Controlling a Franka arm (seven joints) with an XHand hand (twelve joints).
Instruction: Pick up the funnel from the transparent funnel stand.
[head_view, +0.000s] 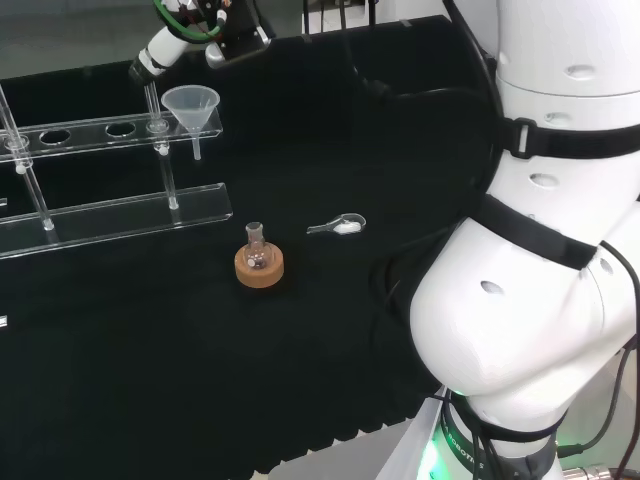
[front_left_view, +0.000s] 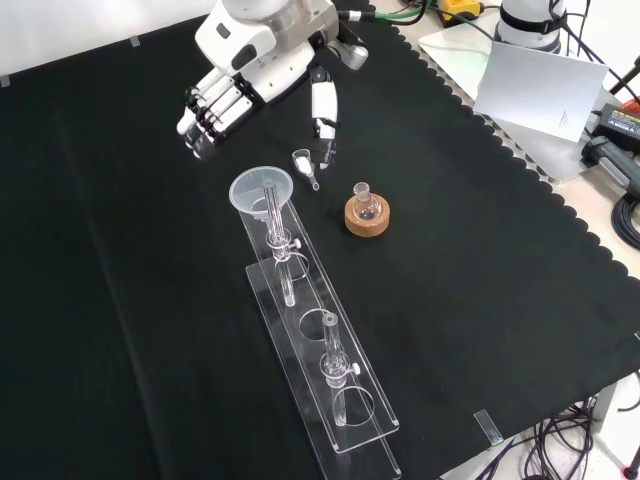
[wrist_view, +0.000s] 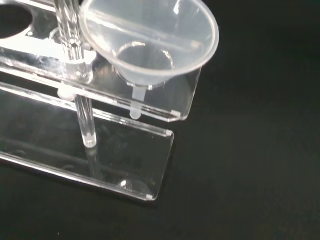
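Robot hand (front_left_view: 225, 100) partly cropped above funnel (front_left_view: 262, 190)

No readable text, label, number or sign is showing on the glassware in any of the three views, but there is printed lettering on the arm near its green light in the head view.

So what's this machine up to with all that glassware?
A white robot arm with a black and white hand is going for the funnel that sits in the end hole of a clear funnel stand. The hand hangs open just beyond the funnel, touching nothing yet. Beside the stand, a small flask rests on a cork ring, with a little scoop lying on the black cloth.
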